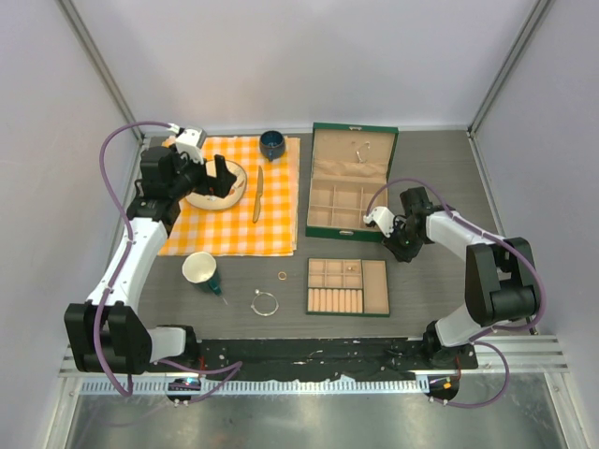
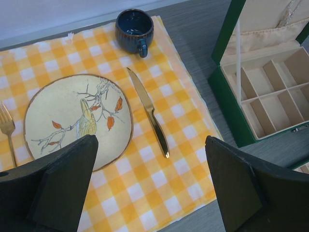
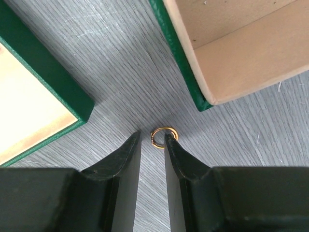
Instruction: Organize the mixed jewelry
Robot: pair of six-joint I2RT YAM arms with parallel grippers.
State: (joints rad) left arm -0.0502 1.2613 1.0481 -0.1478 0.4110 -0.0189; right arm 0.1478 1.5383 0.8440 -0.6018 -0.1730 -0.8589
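Top: left gripper (image 1: 223, 178) over plate (image 1: 200, 198), right gripper (image 1: 384, 222) down between box (image 1: 329, 150) and tray (image 1: 376, 276); ring (image 1: 282, 276) and bangle (image 1: 265, 302) loose on table (image 1: 440, 168)
Left wrist: fingers (image 2: 63, 183) spread wide, holding nothing, above cloth (image 2: 145, 193)
Right wrist: fingers (image 3: 120, 179) a narrow gap apart, clamping nothing; gold hoop (image 3: 163, 135) at their tips

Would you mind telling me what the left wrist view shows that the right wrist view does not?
Only the left wrist: the checked cloth with the bird plate, gold knife, fork and blue cup. Only the right wrist: a small gold ring on the table just off its jaws' tips, and a green tray's corner. Both: the green box, beige-lined, and the grey table.
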